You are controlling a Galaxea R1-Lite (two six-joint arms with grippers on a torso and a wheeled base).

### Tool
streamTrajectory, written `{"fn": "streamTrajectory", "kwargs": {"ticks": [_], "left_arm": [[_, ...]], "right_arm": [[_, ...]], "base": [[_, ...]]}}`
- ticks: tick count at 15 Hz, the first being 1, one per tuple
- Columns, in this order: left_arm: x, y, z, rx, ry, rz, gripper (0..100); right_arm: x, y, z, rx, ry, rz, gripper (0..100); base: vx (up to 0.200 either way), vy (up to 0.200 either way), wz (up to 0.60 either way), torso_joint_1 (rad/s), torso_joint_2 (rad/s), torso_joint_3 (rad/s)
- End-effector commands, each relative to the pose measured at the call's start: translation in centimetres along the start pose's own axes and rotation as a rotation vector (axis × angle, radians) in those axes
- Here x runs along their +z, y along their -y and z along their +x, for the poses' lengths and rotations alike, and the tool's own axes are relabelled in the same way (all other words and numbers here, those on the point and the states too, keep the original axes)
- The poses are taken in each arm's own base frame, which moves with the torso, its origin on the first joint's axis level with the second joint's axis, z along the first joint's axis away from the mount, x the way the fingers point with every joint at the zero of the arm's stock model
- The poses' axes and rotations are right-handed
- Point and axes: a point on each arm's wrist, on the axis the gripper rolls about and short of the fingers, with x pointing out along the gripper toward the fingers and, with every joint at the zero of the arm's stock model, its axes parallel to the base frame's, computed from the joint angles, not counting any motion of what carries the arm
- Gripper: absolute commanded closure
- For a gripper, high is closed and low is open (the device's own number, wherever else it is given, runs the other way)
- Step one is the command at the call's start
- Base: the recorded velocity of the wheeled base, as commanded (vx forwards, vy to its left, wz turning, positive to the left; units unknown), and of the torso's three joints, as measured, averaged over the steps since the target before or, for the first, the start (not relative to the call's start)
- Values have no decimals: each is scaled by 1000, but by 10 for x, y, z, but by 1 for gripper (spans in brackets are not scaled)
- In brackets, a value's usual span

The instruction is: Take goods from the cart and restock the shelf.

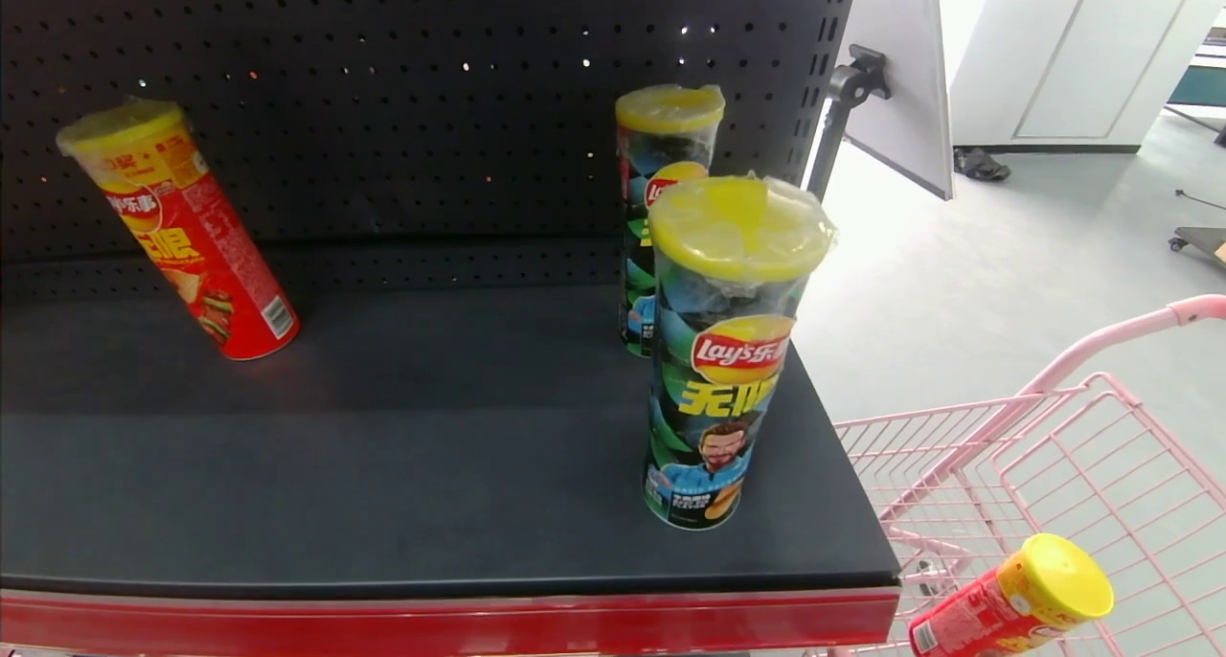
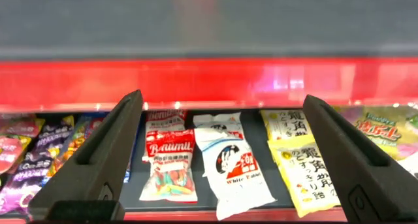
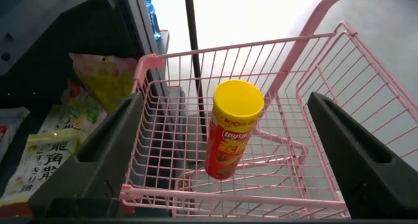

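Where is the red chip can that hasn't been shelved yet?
The red chip can sits inside the pink cart, at the head view's lower right, just past the shelf's right end.

Dark shelf board (image 1: 383, 465), red front edge. On it: left red can (image 1: 182, 231), rear, near pegboard (image 1: 383, 111); front green can (image 1: 718, 370) and rear green can (image 1: 661, 188), upright, right side. Pink cart (image 1: 1054, 446) alongside, holding cart red can (image 1: 1010, 600).

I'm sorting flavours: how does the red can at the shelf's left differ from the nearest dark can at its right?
Colour: the red can is red; the dark can is black, green and blue. Place: the red can stands farther back, the dark can nearer the front. Both are tubes with yellow lids.
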Motion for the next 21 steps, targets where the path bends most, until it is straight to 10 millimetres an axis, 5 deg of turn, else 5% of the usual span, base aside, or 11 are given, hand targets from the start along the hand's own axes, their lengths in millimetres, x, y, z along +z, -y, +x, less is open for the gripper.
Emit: {"fn": "streamTrajectory", "kwargs": {"ticks": [1,9,17,18,19,20,21], "left_arm": [[0,0,0,2,-2,0,0],[0,0,0,0,-2,0,0],[0,0,0,0,-2,0,0],[0,0,0,0,-2,0,0],[0,0,0,0,-2,0,0],[0,0,0,2,-2,0,0],[0,0,0,0,-2,0,0]], "right_arm": [[0,0,0,1,-1,-1,0],[0,0,0,0,-1,-4,0],[0,0,0,-13,-1,-10,0],[30,0,-7,-5,115,-17,0],[106,1,5,18,96,-27,0],[127,1,21,21,48,-6,0],[123,0,38,24,-47,42,0]], "base": [[0,0,0,-212,500,300],[0,0,0,-204,529,323],[0,0,0,-20,58,36],[0,0,0,0,0,0],[0,0,0,0,0,0],[0,0,0,0,0,0],[0,0,0,0,0,0]]}}
